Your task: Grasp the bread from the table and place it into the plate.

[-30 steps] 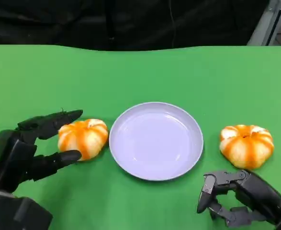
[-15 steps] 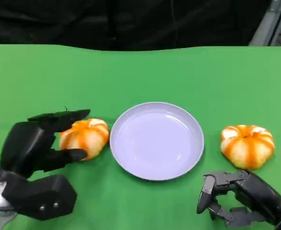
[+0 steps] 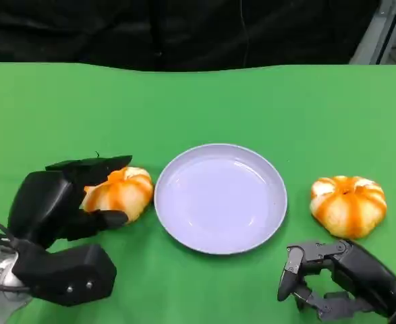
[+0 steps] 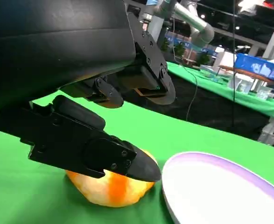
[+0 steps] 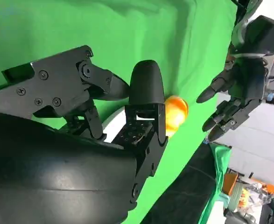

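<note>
Left robot hand (image 3: 69, 196) has its open fingers around the bread (image 3: 120, 193) on the green surface (image 3: 198, 101), just left of the lavender plate (image 3: 220, 198). Right robot hand (image 3: 332, 277) rests near right, fingers curled on nothing, just near of a second bread (image 3: 347, 205).

The table cover (image 3: 265, 101) was matt green cloth. The plate (image 3: 220, 198) looked like smooth pale plastic with a slight sheen. Both buns (image 3: 119, 194) (image 3: 347, 205) had glossy orange-striped crusts. The hands (image 3: 56, 202) (image 3: 332, 277) were black plastic with a dull sheen.
</note>
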`<action>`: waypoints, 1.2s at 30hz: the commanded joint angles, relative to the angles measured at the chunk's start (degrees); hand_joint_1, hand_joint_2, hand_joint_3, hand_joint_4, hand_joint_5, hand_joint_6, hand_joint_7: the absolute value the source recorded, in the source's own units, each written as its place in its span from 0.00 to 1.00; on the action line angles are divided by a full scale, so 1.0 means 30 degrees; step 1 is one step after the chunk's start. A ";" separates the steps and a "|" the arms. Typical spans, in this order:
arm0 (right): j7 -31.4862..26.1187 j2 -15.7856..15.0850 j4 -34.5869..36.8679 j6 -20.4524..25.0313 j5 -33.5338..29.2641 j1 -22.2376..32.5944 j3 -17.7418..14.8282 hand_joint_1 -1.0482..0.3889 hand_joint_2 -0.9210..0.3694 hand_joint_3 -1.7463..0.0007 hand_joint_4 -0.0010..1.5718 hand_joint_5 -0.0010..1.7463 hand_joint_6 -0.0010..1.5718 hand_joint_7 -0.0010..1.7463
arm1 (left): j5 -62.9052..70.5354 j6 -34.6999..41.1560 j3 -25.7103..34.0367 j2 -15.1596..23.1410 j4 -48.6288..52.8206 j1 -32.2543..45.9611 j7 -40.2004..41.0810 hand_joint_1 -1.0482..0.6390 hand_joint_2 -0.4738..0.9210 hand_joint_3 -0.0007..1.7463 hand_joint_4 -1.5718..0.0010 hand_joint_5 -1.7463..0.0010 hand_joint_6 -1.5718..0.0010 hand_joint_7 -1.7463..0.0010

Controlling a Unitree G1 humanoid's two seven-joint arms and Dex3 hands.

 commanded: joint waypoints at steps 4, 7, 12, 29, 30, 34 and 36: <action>-0.0053 -0.0241 0.0042 -0.0188 0.0081 0.0051 -0.0104 0.68 0.12 0.57 0.46 0.95 0.51 0.66 | -0.0046 0.0113 -0.0464 0.0567 0.0382 -0.0386 0.0638 0.22 0.99 0.00 0.63 1.00 0.61 1.00; -0.0053 -0.0241 0.0042 -0.0188 0.0081 0.0051 -0.0104 0.68 0.12 0.57 0.46 0.95 0.51 0.66 | -0.0086 0.0114 -0.0537 0.0594 0.0412 -0.0408 0.0682 0.22 0.99 0.00 0.63 1.00 0.61 1.00; -0.0053 -0.0241 0.0042 -0.0188 0.0081 0.0051 -0.0104 0.68 0.12 0.57 0.46 0.95 0.51 0.66 | -0.0122 0.0117 -0.0622 0.0624 0.0446 -0.0430 0.0755 0.22 0.99 0.00 0.63 1.00 0.61 1.00; -0.0001 -0.0242 -0.0182 0.0040 0.0225 0.0195 -0.0150 0.68 0.11 0.57 0.46 0.95 0.51 0.66 | 0.0625 0.2851 -0.3230 -0.0636 0.3836 -0.2472 -0.1118 0.21 1.00 0.02 0.64 1.00 0.66 1.00; -0.0019 -0.0245 -0.0204 0.0038 0.0208 0.0198 -0.0150 0.68 0.11 0.57 0.46 0.95 0.51 0.66 | 0.0734 0.3081 -0.3443 -0.0650 0.3906 -0.2565 -0.1176 0.20 1.00 0.03 0.64 1.00 0.66 1.00; -0.0030 -0.0252 -0.0243 -0.0062 0.0192 0.0199 -0.0140 0.68 0.12 0.57 0.45 0.96 0.51 0.66 | 0.0781 0.3521 -0.4030 -0.0660 0.4019 -0.2746 -0.1353 0.20 1.00 0.04 0.63 0.99 0.66 1.00; -0.0062 -0.0259 -0.0317 0.0051 0.0173 0.0231 -0.0137 0.68 0.12 0.57 0.45 0.96 0.51 0.66 | 0.0703 0.3648 -0.4250 -0.0749 0.4193 -0.2817 -0.1524 0.20 1.00 0.04 0.63 0.99 0.66 1.00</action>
